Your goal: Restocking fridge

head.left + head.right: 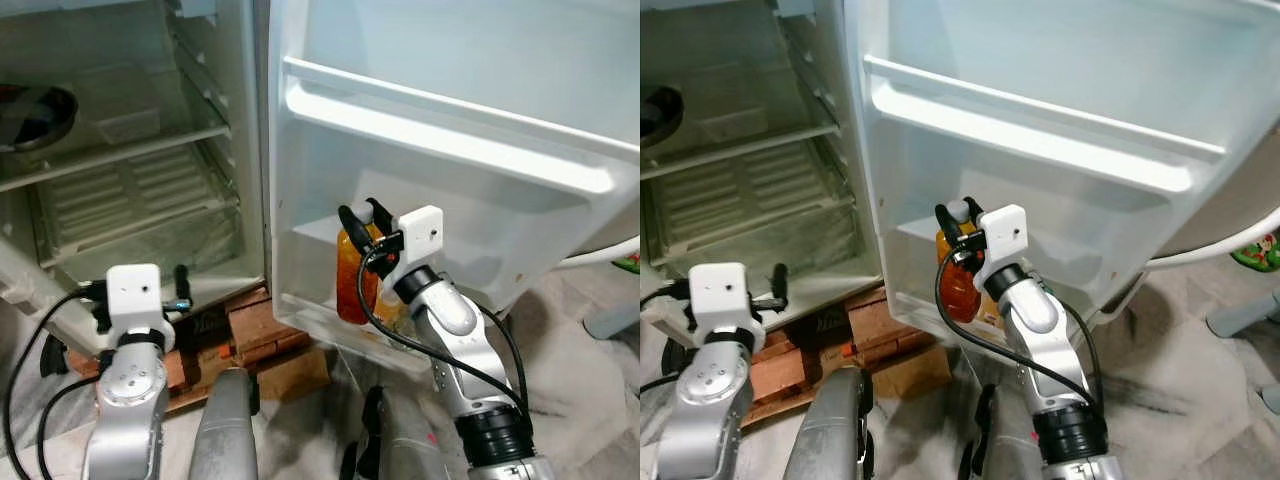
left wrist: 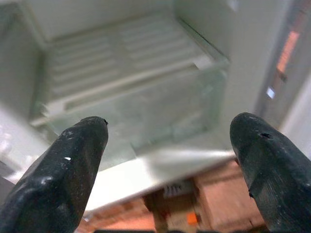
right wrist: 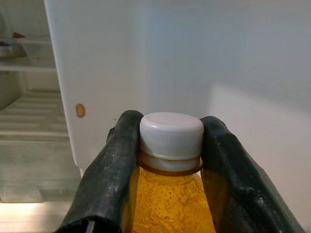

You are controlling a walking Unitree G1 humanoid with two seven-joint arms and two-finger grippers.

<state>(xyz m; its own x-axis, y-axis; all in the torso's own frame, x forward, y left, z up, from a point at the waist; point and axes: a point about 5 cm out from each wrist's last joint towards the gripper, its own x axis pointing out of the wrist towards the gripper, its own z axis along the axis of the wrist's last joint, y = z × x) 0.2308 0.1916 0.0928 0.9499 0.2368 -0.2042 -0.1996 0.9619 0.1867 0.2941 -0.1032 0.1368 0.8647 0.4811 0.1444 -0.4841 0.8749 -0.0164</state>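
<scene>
Right gripper [image 1: 362, 222] raised forward, fingers clamped; left gripper [image 1: 180, 290] low, apparently idle, fingers spread

No legible text (labels perhaps blurred).

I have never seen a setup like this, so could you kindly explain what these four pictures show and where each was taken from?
This is a humanoid robot restocking a fridge. The two wide pictures come from cameras on its head, looking down at its silver arms. The two close-ups come from a camera on each wrist, looking along that hand's black fingers. The right hand is closed around the neck of an orange drink bottle with a white cap, at the lowest shelf of the open fridge door. The left hand is open, holding nothing, in front of the fridge's lower compartment.
</scene>
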